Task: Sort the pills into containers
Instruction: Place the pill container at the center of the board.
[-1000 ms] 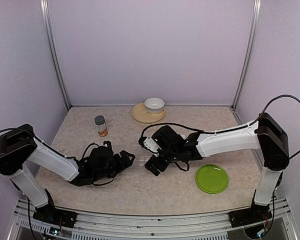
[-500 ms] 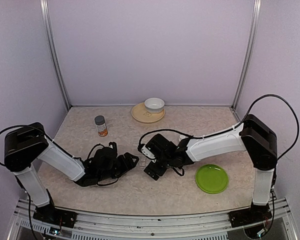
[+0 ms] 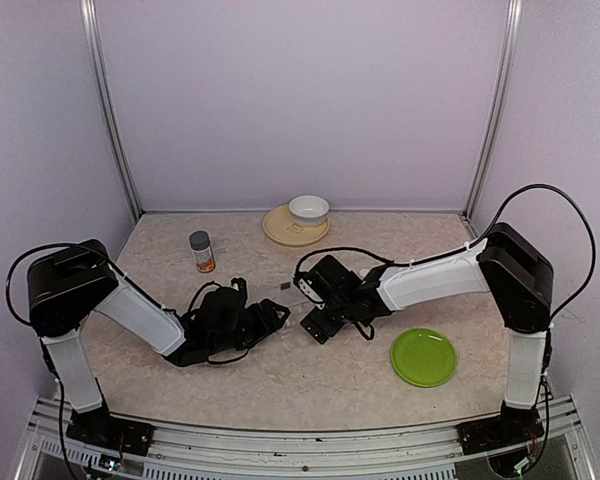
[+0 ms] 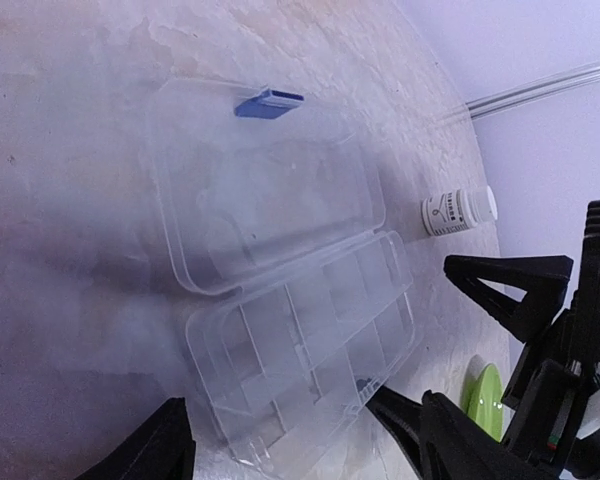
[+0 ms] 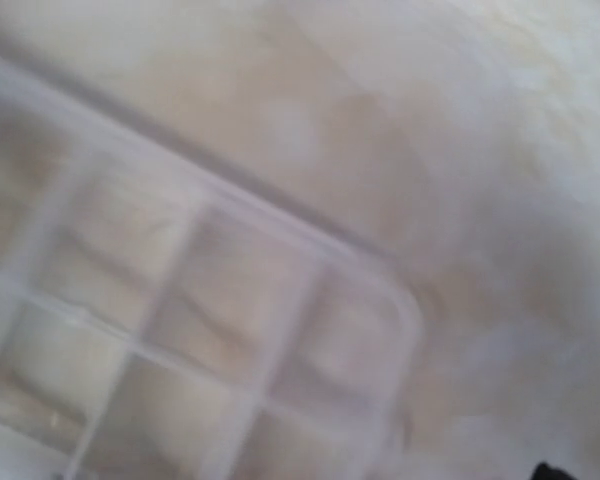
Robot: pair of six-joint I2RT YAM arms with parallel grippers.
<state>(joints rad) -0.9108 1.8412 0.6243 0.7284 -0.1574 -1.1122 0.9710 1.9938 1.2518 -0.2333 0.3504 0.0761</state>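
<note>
We closed in from both sides. Our wide left gripper (image 3: 279,317) has the pill box (image 4: 300,330) at 12 o'clock; the right gripper is fully open.

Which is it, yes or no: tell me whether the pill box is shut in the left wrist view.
No, the pill box lies open, its lid with the blue latch folded flat beside the divided tray.

Both arms stretch low toward centre; left gripper (image 3: 276,315) spread wide, right gripper (image 3: 316,325) tilted downward.
</note>
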